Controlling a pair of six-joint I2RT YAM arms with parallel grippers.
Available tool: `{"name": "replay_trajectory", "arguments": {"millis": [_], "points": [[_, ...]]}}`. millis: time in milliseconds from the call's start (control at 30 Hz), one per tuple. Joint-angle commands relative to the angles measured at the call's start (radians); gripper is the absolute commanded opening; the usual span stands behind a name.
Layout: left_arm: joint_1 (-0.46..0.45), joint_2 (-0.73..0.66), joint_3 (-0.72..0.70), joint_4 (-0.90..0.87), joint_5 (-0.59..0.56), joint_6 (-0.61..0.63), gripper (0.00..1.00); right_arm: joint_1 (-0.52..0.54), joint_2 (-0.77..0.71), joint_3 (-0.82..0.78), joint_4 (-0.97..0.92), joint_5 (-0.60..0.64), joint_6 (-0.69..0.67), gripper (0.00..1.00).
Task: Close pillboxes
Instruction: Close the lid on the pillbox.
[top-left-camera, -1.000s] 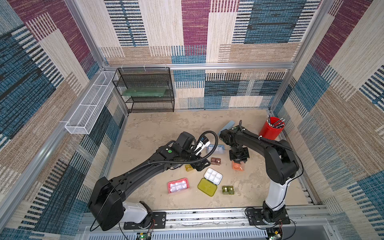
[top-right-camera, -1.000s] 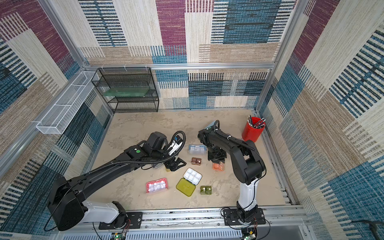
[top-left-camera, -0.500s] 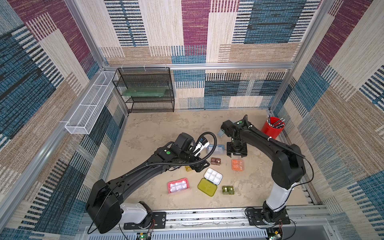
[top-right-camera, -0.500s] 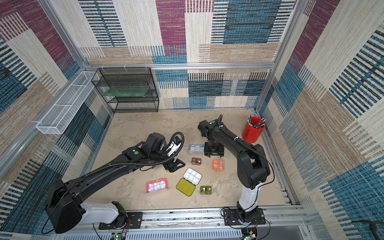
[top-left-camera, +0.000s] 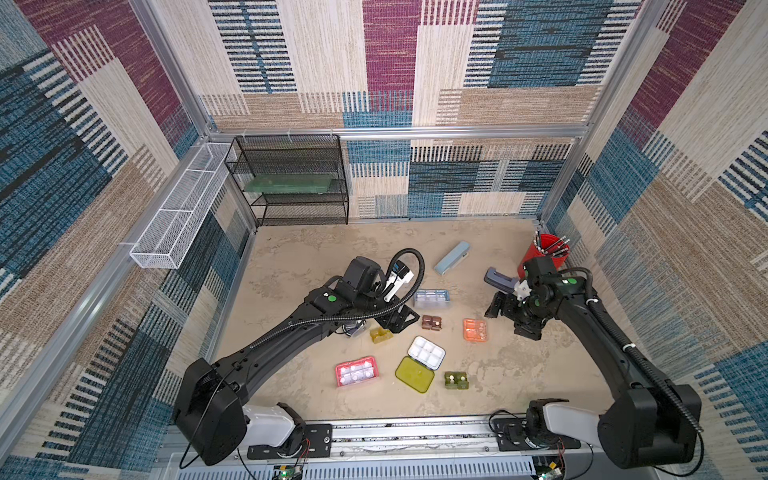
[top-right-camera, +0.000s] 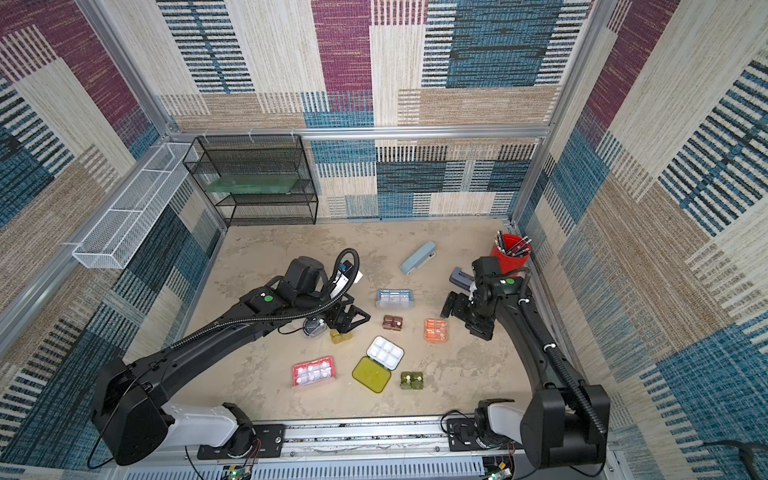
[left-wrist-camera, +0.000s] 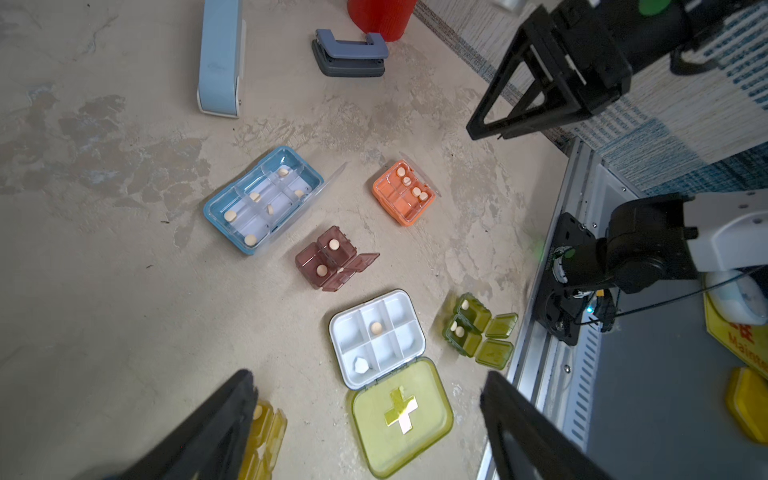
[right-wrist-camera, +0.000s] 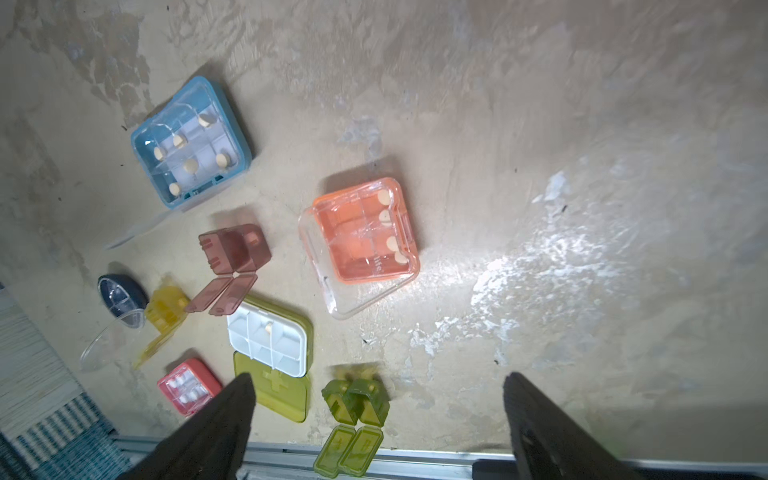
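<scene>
Several pillboxes lie on the sandy table in both top views. The light blue (top-left-camera: 432, 298), brown (top-left-camera: 432, 322), dark green (top-left-camera: 456, 380), amber (top-left-camera: 380, 335) and yellow-green box with white tray (top-left-camera: 426, 352) have their lids open. The pink one (top-left-camera: 357, 371) and the orange one (top-left-camera: 475, 330) lie flat, and the orange one's clear lid (right-wrist-camera: 332, 286) looks ajar. The round black box (right-wrist-camera: 120, 293) is half hidden under my left arm. My left gripper (top-left-camera: 399, 320) hangs open over the amber box. My right gripper (top-left-camera: 511, 318) is open and empty, right of the orange box.
A long pale-blue case (top-left-camera: 453, 257) and a grey-blue block (top-left-camera: 498, 279) lie behind the boxes. A red cup of pens (top-left-camera: 544, 253) stands at the back right. A black wire shelf (top-left-camera: 295, 183) and a white wire basket (top-left-camera: 178, 216) are at the back left.
My right gripper has come off the orange pillbox, swung to the right and opened wide. The orange box stays on the table. The left arm has hardly moved.
</scene>
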Motion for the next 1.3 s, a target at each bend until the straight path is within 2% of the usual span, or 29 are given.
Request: {"name": "replay_trajectory", "arguments": {"millis": [0, 67, 200, 300, 1267], "points": [[0.033, 0.008, -0.009, 0.054, 0.082, -0.108, 0.88, -0.01, -0.014, -0.057, 0.143, -0.111, -0.026, 0.95], [0.066, 0.024, 0.001, 0.047, 0.113, -0.157, 0.87, -0.014, -0.009, -0.083, 0.138, -0.101, -0.035, 0.95], [0.132, 0.085, 0.025, 0.034, 0.254, -0.248, 0.78, -0.016, -0.009, -0.135, 0.164, -0.072, -0.057, 0.95], [0.143, 0.126, 0.059, -0.013, 0.3, -0.252, 0.73, -0.016, 0.009, -0.158, 0.187, -0.067, -0.064, 0.95], [0.142, 0.08, 0.016, 0.002, 0.272, -0.264, 0.73, -0.016, 0.203, -0.149, 0.257, -0.022, -0.114, 0.95]]}}
